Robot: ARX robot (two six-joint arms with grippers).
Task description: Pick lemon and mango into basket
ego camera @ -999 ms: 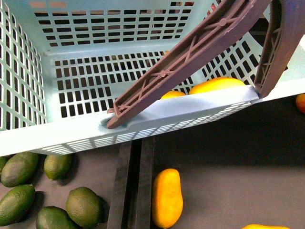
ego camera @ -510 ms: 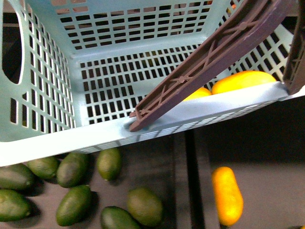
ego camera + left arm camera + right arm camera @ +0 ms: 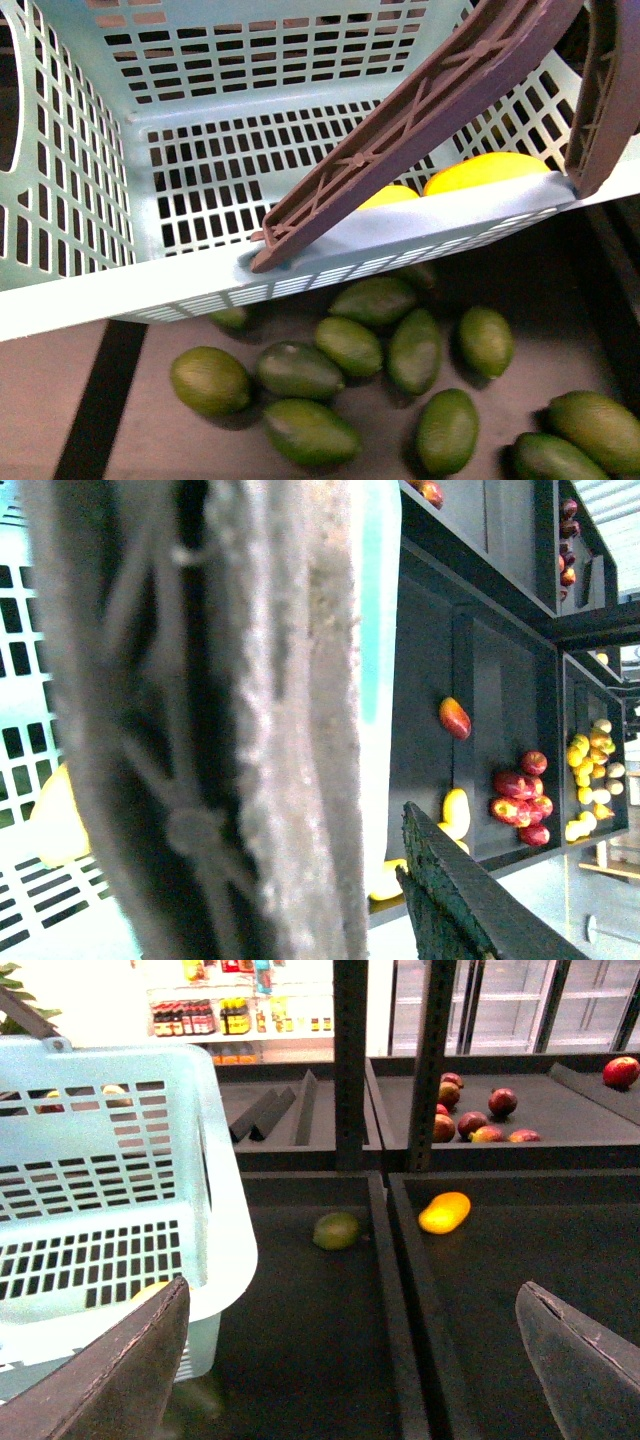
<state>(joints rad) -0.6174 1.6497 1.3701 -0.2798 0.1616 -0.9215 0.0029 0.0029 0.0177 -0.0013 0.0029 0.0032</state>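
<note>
The pale teal basket [image 3: 150, 290] hangs tilted and fills the upper front view, its brown handle [image 3: 400, 130] crossing diagonally. Inside it, against the near wall, lie the small yellow lemon [image 3: 390, 195] and the longer orange-yellow mango [image 3: 485, 170]. My left gripper [image 3: 330, 880] is shut on the basket's handle [image 3: 250, 730], which blurs across the left wrist view; one dark finger [image 3: 450, 900] shows beside it. My right gripper [image 3: 350, 1360] is open and holds nothing, just right of the basket [image 3: 110, 1210], above a dark shelf.
Several dark green oval fruits [image 3: 350, 345] lie on the dark shelf below the basket. In the right wrist view a greenish fruit [image 3: 336, 1230] and an orange-yellow fruit [image 3: 445, 1212] lie either side of a shelf divider [image 3: 385, 1260], with red fruits [image 3: 470, 1125] behind.
The basket, with lemon and mango inside, has travelled left along the shelf. The loose orange-yellow fruit below is now out of the front view and the green fruits now fill it.
</note>
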